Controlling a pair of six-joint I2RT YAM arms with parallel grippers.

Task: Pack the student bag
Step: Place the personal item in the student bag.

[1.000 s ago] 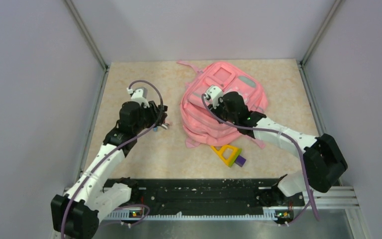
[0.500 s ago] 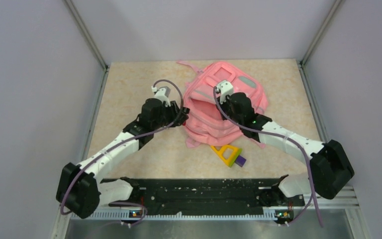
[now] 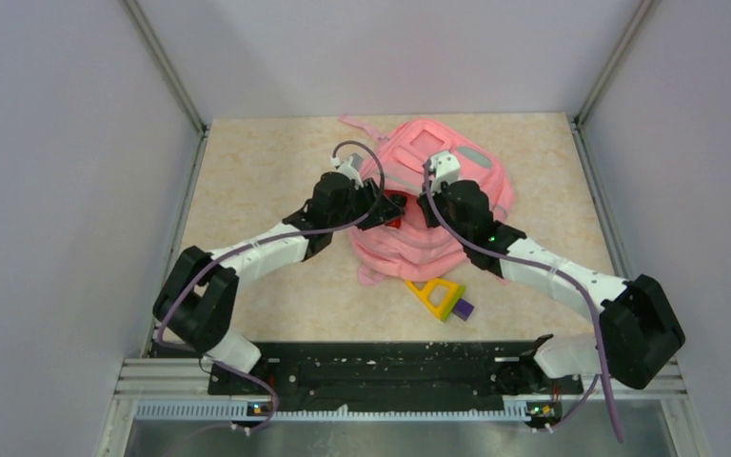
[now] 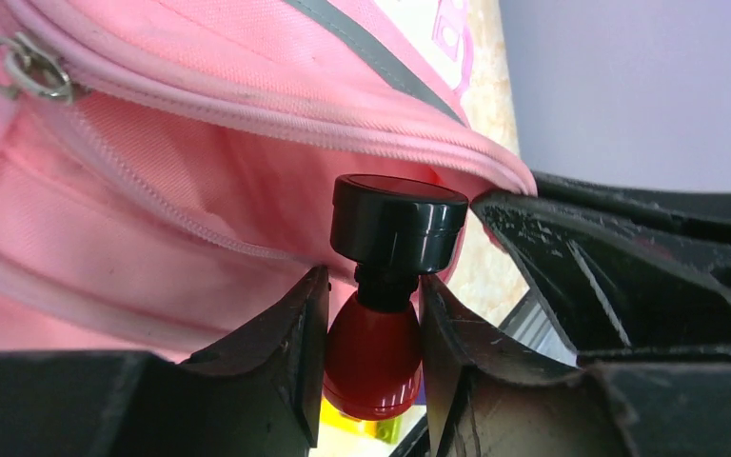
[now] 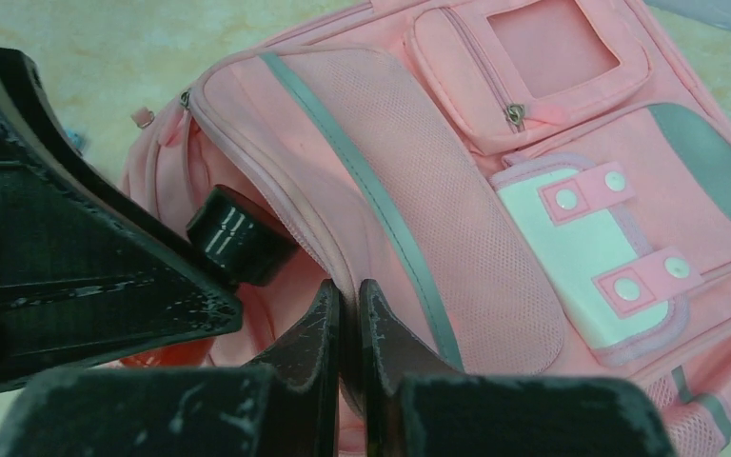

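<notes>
The pink student bag [image 3: 457, 176] lies at the table's back middle, its main opening facing left. My right gripper [image 3: 425, 211] is shut on the opening's upper rim [image 5: 343, 276] and holds it lifted. My left gripper [image 3: 387, 205] is shut on a small red bottle with a black cap [image 4: 381, 314], at the mouth of the opening, with the cap [image 5: 238, 238] pointing into the bag's pink lining [image 4: 181, 181].
A yellow triangle ruler with a purple piece [image 3: 441, 297] lies on the table just in front of the bag. Bag straps [image 3: 362, 124] trail toward the back. Metal frame posts and walls bound the table left and right.
My left arm has swung right across the table, carrying the red bottle from the left side to the bag's opening. My right gripper has raised the bag's rim and shifted slightly right.
</notes>
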